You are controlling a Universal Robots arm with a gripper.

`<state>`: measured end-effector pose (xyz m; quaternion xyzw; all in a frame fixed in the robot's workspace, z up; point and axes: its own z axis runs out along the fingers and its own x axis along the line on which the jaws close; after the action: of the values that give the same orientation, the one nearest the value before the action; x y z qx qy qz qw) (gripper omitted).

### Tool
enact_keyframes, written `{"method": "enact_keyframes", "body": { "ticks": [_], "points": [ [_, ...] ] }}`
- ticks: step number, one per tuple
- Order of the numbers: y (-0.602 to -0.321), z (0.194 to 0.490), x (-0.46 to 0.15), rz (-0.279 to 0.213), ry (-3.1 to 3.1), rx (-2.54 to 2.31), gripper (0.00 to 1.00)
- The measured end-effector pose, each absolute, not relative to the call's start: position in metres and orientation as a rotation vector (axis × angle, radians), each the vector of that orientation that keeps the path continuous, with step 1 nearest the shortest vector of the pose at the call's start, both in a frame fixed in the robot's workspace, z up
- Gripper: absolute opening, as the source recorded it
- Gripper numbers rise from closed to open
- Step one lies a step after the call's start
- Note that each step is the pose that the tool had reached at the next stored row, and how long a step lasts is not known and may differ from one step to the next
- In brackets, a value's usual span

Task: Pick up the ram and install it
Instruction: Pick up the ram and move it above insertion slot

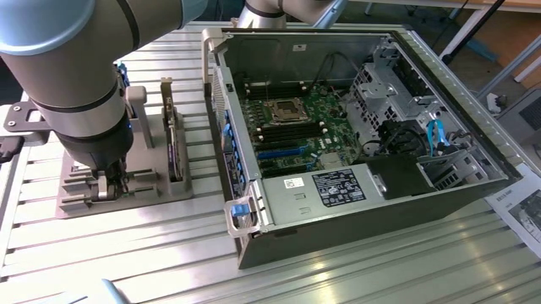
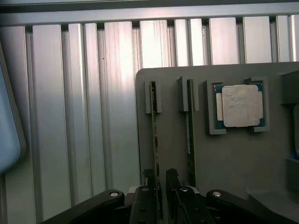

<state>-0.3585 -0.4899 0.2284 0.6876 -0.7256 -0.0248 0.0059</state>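
We look down past our black pincer (image 2: 160, 182), jaws spread either side of the thin green ram stick (image 2: 154, 140) standing on edge in a grey plastic holder tray (image 2: 224, 158), second thin stick (image 2: 189, 140) just beside it, square silver processor chip (image 2: 240, 106) in its own pocket, ribbed aluminium desk (image 2: 93, 116) beneath.

A table (image 1: 127, 253) of long ribbed aluminium slats spreads beneath the gripper (image 1: 108, 185) and runs out on every side of it. Light from above lies on the metal in pale streaks, brightest on the slats near the top of the wrist view. Well apart from the gripper, in the far corner at the exterior view's right, slanted metal bars (image 1: 470, 33) cross a brown surface (image 1: 507, 31). A printed paper sheet (image 1: 520, 212) lies at the table's edge, also far from the gripper
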Motion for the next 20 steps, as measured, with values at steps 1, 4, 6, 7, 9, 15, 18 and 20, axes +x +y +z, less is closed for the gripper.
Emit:
{"method": "enact_keyframes", "body": {
  "ticks": [1,4,6,7,9,15,18,20],
  "points": [
    [-0.4899,0.2284,-0.3584,-0.078,-2.271,2.152,0.24],
    [-0.49,0.2285,-0.3584,-0.078,-2.262,2.161,0.24],
    [-0.4899,0.2285,-0.3584,-0.077,-2.252,2.172,0.24],
    [-0.49,0.2285,-0.3584,-0.077,-2.251,2.172,0.24],
    [-0.4899,0.2285,-0.3584,-0.077,-2.251,2.172,0.24],
    [-0.4899,0.2284,-0.3584,-0.067,-2.255,2.176,0.24],
    [-0.4899,0.2284,-0.3584,-0.063,-2.257,2.178,0.24],
    [-0.4899,0.2284,-0.3584,-0.061,-2.257,2.178,0.24]
  ]
}}
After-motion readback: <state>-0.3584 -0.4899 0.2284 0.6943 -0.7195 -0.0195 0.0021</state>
